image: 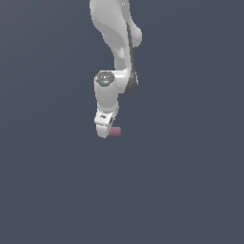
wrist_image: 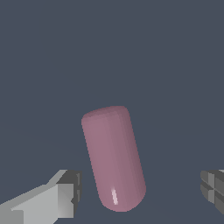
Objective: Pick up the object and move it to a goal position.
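The gripper (wrist_image: 140, 194) hangs over the pink-red object (wrist_image: 113, 159), its 2 fingers (wrist_image: 65, 197) spread wide on either side, touching nothing

Flat, even, rather dim light fills both views; the slate-grey ground shows no cast shadows. The exterior view is soft and coarse. A small white glint sits on the pink object (wrist_image: 114, 157), edges slightly jagged.

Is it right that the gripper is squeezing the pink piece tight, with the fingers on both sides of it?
Not quite. In the wrist view the fingers sit on both sides of the pink piece, but with gaps: the gripper is open, not squeezing.
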Robot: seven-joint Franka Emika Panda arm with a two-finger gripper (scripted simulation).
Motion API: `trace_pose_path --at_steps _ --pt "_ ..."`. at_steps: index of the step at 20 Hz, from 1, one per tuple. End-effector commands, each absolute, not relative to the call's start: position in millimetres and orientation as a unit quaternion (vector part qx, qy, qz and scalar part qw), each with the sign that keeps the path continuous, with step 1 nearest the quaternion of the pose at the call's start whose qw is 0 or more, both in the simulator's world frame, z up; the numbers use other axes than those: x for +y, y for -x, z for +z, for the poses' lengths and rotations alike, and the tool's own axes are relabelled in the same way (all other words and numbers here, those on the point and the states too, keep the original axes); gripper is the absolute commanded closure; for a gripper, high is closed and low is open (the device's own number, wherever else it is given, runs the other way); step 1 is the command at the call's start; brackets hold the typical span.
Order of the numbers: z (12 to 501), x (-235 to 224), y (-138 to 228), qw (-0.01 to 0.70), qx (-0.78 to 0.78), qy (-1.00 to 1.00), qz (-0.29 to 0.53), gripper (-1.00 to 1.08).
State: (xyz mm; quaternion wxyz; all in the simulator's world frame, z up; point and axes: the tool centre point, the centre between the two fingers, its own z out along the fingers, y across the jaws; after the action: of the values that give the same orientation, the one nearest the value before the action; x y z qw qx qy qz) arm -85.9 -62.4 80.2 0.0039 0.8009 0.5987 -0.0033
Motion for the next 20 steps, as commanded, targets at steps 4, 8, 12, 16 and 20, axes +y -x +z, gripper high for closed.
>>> trace_pose_path --at_steps 4,8,12,16,20 --pt "72.6 -63.9 95.2 0.002 0.645 -0.764 -0.002 -0.92" --pt "68.9 -64.5 99.9 0.001 0.667 -0.745 -0.001 -0.92" --pt "66.6 -64.8 102.9 0.0 0.68 -0.733 0.0 -0.92" --pt "65.7 -65.0 104.2 0.0 0.686 -0.728 0.0 -0.92" --pt "64.6 -65.1 104.1 0.0 0.685 -0.729 0.0 -0.92"
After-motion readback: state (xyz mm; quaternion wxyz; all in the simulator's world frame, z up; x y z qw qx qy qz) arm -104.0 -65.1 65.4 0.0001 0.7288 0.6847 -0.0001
